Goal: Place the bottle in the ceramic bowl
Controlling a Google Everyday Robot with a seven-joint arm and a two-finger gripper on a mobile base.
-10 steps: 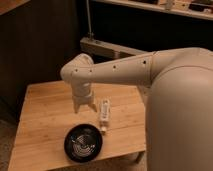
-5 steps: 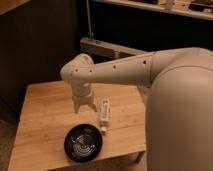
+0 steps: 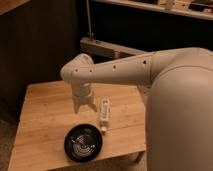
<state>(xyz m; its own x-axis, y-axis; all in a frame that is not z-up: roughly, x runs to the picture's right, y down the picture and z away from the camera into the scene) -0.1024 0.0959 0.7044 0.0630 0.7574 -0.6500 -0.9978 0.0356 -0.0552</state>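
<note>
The slim white bottle lies flat on the wooden table, its length running toward the front edge. The glossy black ceramic bowl with pale rings inside sits just in front and to the left of it, near the table's front edge. My gripper hangs from the white arm, pointing down just left of the bottle and behind the bowl. It holds nothing.
My large white arm and body fill the right side and hide the table's right part. A dark wall and a metal rail stand behind the table. Floor shows past the table's left edge.
</note>
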